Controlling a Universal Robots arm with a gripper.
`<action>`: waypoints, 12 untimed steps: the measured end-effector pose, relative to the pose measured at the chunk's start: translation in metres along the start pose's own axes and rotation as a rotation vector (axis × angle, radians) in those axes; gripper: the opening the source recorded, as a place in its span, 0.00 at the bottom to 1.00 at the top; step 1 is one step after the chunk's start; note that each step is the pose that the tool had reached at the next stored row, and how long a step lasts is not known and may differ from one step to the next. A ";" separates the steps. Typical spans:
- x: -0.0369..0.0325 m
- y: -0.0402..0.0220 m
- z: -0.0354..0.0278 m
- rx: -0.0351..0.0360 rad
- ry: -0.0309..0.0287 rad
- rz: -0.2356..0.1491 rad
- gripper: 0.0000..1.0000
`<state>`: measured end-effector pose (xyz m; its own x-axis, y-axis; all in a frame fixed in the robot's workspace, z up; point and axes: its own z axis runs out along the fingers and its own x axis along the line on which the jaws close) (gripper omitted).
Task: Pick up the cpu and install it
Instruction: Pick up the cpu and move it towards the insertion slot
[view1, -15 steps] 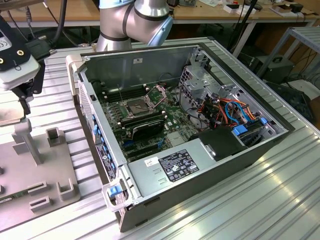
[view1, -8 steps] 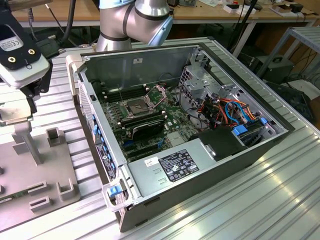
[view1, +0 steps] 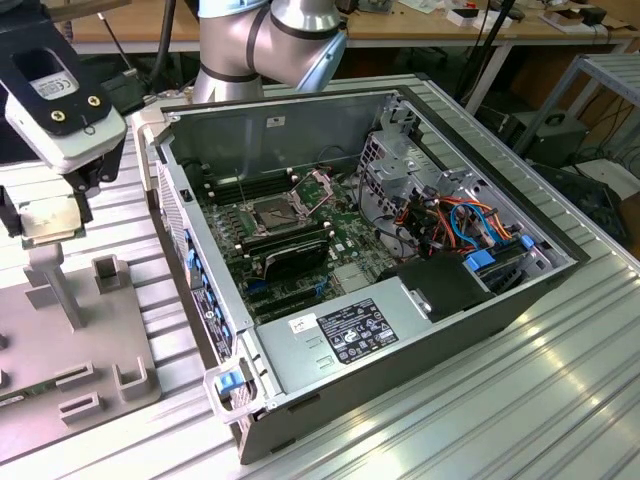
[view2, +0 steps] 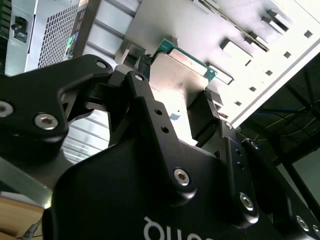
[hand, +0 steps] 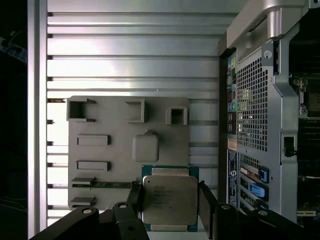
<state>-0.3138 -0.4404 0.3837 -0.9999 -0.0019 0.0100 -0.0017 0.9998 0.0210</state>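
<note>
The gripper hangs over the grey plate on the exterior view's left, at about nine o'clock from the case. Its claw pinches the cpu by two opposite edges. In the first wrist view the black fingers press on either side of the cpu, whose metal lid faces the camera with the green board edge showing around it. The gripper holds it level. In the second wrist view the same grip shows from behind, with the cpu between the two tips of the gripper. The cpu is clear of the plate and appears to sit just above the post that stands on it, though whether they touch cannot be told. The square pad on the plate lies bare beside the cpu. Inside the case, the socket lies toward ten o'clock on the motherboard, well apart from the cpu, with its frame tipped up. The power supply fills the case's six o'clock side. The arm rises at about twelve o'clock behind the case, and everything rests on a ribbed metal table.
</note>
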 end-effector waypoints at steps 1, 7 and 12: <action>-0.0013 0.0000 0.0000 0.0000 0.0000 0.000 0.55; -0.0119 0.0000 -0.0001 0.0000 0.0000 0.000 0.55; -0.0196 0.0000 -0.0002 0.0000 -0.0001 0.000 0.55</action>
<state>-0.2941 -0.4404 0.3837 -0.9999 -0.0020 0.0099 -0.0018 0.9998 0.0210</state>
